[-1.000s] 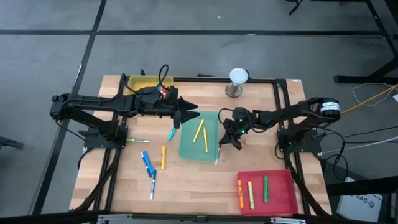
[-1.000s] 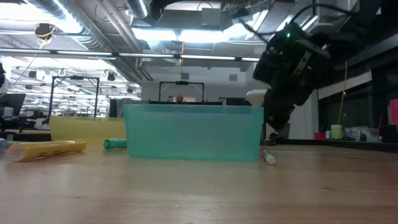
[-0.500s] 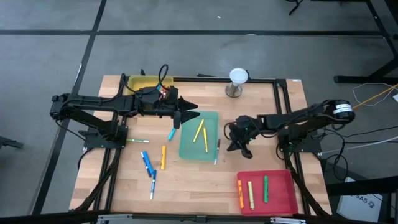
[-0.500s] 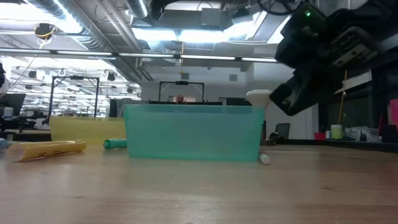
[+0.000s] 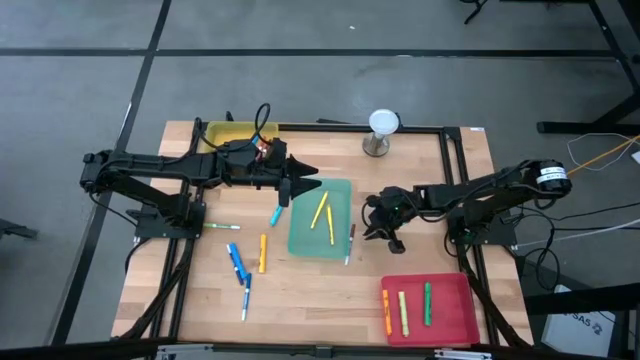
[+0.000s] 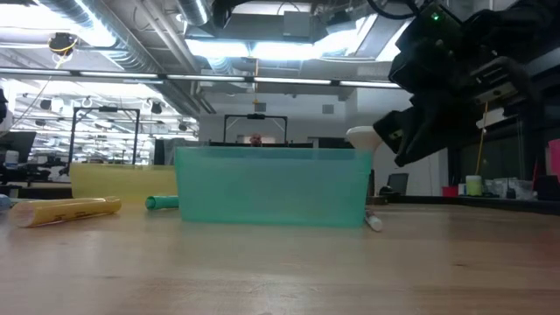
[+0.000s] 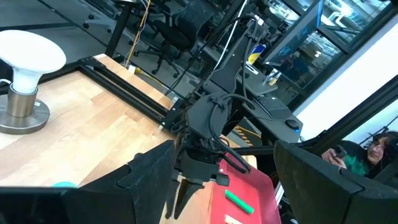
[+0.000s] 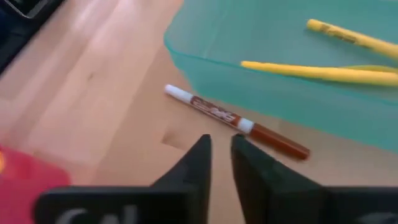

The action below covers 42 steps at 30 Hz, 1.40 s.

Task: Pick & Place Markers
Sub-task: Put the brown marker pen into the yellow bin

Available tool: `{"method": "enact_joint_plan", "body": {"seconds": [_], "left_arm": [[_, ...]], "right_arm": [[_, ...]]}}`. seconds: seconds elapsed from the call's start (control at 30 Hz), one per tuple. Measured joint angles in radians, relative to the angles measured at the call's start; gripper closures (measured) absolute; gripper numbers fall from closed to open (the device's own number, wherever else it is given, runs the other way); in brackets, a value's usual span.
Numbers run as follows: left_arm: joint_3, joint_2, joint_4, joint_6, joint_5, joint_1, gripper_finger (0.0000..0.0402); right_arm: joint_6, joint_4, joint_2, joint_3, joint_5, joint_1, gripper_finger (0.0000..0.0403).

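Observation:
A white-and-brown marker (image 5: 350,244) (image 8: 236,121) lies flat on the wood just right of the green tray (image 5: 305,240). My right gripper (image 5: 375,232) (image 8: 221,155) hovers above the table a little to the marker's right, slightly open and empty. Two yellow markers (image 5: 325,214) lie inside the green tray. Teal, green, orange and blue markers (image 5: 263,252) are scattered on the table left of that tray. My left gripper (image 5: 308,185) (image 7: 224,180) waits open over the green tray's far left corner.
The red tray (image 5: 455,318) at the near right holds orange, yellow and green markers. A yellow tray (image 5: 228,131) sits at the far left. A white-topped stand (image 5: 383,128) is at the far edge. Bare wood lies between the green and red trays.
My right gripper has turned and shifted a little near the white-and-brown marker beside the green tray, staying at about the same height. It carries nothing; the marker stays on the wood.

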Motion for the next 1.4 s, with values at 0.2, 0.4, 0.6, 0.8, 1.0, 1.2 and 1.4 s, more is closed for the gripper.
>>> {"method": "enact_joint_plan", "body": {"seconds": [0.2, 0.4, 0.6, 0.8, 1.0, 1.2, 1.4], "left_arm": [[0.0, 0.0, 0.0, -0.015, 0.0, 0.0, 0.0135], [0.0, 0.0, 0.0, -0.015, 0.004, 0.0, 0.0135], [0.0, 0.0, 0.0, -0.015, 0.004, 0.0, 0.0135], [0.0, 0.0, 0.0, -0.015, 0.004, 0.0, 0.0135], [0.0, 0.0, 0.0, -0.018, 0.004, 0.0, 0.0135], [0.0, 0.0, 0.0, -0.018, 0.019, 0.0, 0.0135], [0.0, 0.0, 0.0, -0.023, 0.034, 0.0, 0.0135]], "right_arm": [[-0.108, -0.003, 0.002, 0.0, 0.08, 0.0, 0.025], [-0.301, -0.012, 0.036, 0.0, 0.091, -0.001, 0.0191], [-0.479, -0.008, 0.085, 0.0, 0.091, -0.003, 0.0183], [-0.572, 0.008, 0.139, 0.022, 0.117, -0.003, 0.0183], [-0.6, -0.031, 0.188, 0.121, 0.118, -0.003, 0.0183], [-0.634, -0.161, 0.245, 0.187, 0.117, -0.003, 0.0183], [-0.69, -0.154, 0.254, 0.188, 0.134, -0.003, 0.0183]]}}
